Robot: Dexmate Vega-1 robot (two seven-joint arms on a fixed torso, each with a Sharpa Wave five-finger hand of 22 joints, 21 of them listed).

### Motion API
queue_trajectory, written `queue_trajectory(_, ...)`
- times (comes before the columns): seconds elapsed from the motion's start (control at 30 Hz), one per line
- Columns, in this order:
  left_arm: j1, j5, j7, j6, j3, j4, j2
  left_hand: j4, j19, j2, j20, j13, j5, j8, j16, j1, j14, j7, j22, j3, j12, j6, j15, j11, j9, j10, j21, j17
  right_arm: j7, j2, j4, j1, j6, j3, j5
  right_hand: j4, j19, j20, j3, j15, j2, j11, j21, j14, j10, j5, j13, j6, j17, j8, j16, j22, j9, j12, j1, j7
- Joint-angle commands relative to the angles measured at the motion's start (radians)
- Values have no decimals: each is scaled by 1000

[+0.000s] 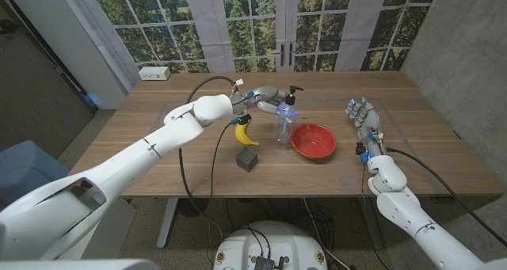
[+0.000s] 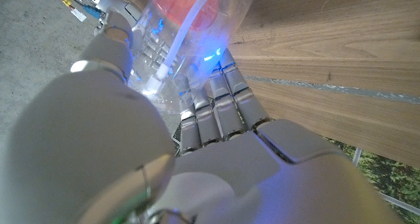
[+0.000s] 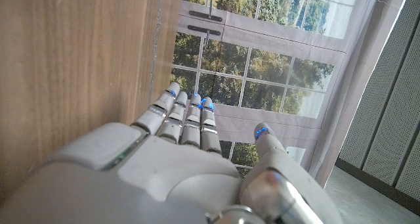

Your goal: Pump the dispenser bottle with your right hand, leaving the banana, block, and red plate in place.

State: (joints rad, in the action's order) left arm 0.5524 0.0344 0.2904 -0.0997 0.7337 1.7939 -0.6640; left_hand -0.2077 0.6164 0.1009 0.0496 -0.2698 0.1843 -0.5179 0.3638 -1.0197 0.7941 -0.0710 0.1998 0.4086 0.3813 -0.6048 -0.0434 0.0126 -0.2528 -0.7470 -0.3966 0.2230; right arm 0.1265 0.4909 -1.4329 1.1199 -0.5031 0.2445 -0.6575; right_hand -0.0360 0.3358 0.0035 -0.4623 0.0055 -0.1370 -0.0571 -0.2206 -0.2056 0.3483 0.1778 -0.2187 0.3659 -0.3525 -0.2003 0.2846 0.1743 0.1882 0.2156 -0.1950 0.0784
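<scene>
Left hand [image 1: 268,96] is wrapped around the clear dispenser bottle [image 1: 283,126] at frame centre, steadying it I think. Right hand [image 1: 363,119] waits empty at right, fingers straight; next it needs to reach the pump head [image 1: 295,90].

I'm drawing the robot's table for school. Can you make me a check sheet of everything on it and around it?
Surface: wooden table, bare wood around the things.
Job's things: clear dispenser bottle with black pump upright; banana beside it; dark block in front of the banana; red plate right of the bottle.
Clutter: small white box at the far left corner.
Hands: left hand wraps the bottle, which the left wrist view shows against its fingers; right hand holds nothing, fingers straight.
Cables: black cable loops over the left arm; another trails from the right arm.
Surroundings: windows with trees, grey curtains.
</scene>
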Motion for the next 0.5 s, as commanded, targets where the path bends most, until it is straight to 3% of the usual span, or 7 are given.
queue_trajectory(0.03,-49,-75,21,-67,39,31,2,34,0,-262,59,-134,7,-7,1,-255,264,84,0,29,3,-172,286,-171,-4,-234,-7,42,-17,-3,14,4,-16,-7,-14,-3,1,2,-3,-1,-26,-1,5,-7,4,7,-2,9,-3,-1,-1,3,5,0,0,-4)
queue_trajectory(0.5,-136,-174,107,-180,107,48,21,34,1,-262,59,-138,7,-6,-1,-256,265,85,0,27,-2,-173,286,-172,-5,-234,-13,44,-25,-4,26,8,-30,-16,-21,-4,2,3,-3,-1,-26,-1,6,-8,4,7,-2,10,-3,-1,-1,3,5,0,0,-2)
